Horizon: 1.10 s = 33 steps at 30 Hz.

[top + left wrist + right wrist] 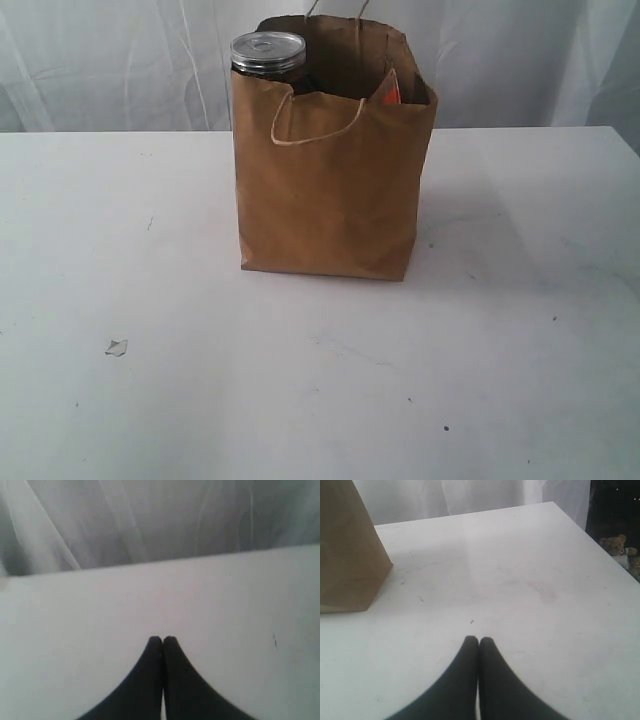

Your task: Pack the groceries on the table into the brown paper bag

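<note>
The brown paper bag point(330, 185) stands upright in the middle of the white table point(150, 380), and its side also shows in the right wrist view point(347, 555). A dark silver-topped can point(268, 55) pokes out of the bag's left corner. An orange-labelled pouch point(391, 92) peeks over the right rim. Neither arm shows in the exterior view. My left gripper point(162, 640) is shut over bare tabletop, with nothing between its fingers. My right gripper point(479, 640) is shut too, over the table to the side of the bag and apart from it.
A small chipped mark point(116, 347) lies on the tabletop at the front left. White curtain point(120, 60) hangs behind the table. Past the table's edge in the right wrist view a stuffed bear point(618, 545) sits in a dark area.
</note>
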Available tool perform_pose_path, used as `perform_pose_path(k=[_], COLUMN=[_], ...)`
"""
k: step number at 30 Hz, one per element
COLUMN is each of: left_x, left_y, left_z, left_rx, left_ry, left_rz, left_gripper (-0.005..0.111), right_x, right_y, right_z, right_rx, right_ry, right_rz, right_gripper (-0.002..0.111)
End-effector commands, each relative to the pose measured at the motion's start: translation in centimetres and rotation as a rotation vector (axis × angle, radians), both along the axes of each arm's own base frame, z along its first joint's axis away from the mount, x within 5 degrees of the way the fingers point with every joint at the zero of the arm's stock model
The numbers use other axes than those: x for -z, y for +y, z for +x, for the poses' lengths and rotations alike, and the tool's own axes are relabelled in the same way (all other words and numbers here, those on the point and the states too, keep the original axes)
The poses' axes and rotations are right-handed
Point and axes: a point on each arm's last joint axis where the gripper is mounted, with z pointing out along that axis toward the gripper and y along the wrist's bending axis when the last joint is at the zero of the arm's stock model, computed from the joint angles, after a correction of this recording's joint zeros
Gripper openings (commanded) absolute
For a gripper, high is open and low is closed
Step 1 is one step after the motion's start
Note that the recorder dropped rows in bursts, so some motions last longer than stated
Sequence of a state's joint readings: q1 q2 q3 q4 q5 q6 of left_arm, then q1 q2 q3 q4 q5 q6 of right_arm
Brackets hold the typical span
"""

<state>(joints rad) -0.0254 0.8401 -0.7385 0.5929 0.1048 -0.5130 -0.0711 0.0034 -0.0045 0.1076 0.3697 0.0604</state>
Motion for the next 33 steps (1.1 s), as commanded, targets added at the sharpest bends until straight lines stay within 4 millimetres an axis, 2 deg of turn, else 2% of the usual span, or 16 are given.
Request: perform_pose_path(k=[1, 4, 7, 11, 13, 14, 15, 19, 24, 26, 31, 33], left_x=[-3.3, -4.5, -4.8, -4.4, -1.7, 0.9, 2.3, 6.2, 8.8, 9.1, 10.0, 11.4], left_y=[0.2, 0.0, -0.9, -0.9, -0.9, -0.9, -1.0, -1.3, -1.3, -1.4, -1.4, -1.3], left_z=[-3.3, -4.9, -6.4, -8.9, -10.0, -10.1, -10.1, -10.4, -11.3, -11.5, -11.5, -11.0], left_rx=[0.010, 0.034, 0.129, 0.131, 0.131, 0.132, 0.133, 0.139, 0.136, 0.136, 0.136, 0.126], left_ry=[-0.193, -0.224, -0.259, -0.325, -0.304, -0.241, -0.191, 0.048, 0.298, 0.340, 0.368, 0.330], left_rz=[0.084, 0.069, 0.050, 0.017, 0.015, -0.007, -0.030, -0.114, -0.123, -0.125, -0.130, -0.138], left_gripper=[0.000, 0.000, 0.000, 0.000, 0.000, 0.000, 0.000, 0.000, 0.000, 0.000, 0.000, 0.000], right_x=[0.1, 0.1, 0.1, 0.1, 0.1, 0.1, 0.1, 0.1, 0.1, 0.1, 0.1, 0.1], right_y=[-0.1, -0.1, -0.1, -0.1, -0.1, -0.1, -0.1, -0.1, -0.1, -0.1, -0.1, -0.1], right_z=[0.0, 0.0, 0.0, 0.0, 0.0, 0.0, 0.0, 0.0, 0.0, 0.0, 0.0, 0.0], right_rx=[0.010, 0.010, 0.010, 0.011, 0.011, 0.011, 0.011, 0.011, 0.011, 0.011, 0.011, 0.011], right_ry=[-0.003, -0.003, -0.003, -0.003, -0.003, -0.003, -0.003, -0.003, -0.003, -0.003, -0.003, -0.003], right_rz=[0.001, 0.001, 0.001, 0.003, 0.003, 0.003, 0.003, 0.003, 0.003, 0.003, 0.003, 0.003], right_gripper=[0.000, 0.000, 0.000, 0.000, 0.000, 0.000, 0.000, 0.000, 0.000, 0.000, 0.000, 0.000])
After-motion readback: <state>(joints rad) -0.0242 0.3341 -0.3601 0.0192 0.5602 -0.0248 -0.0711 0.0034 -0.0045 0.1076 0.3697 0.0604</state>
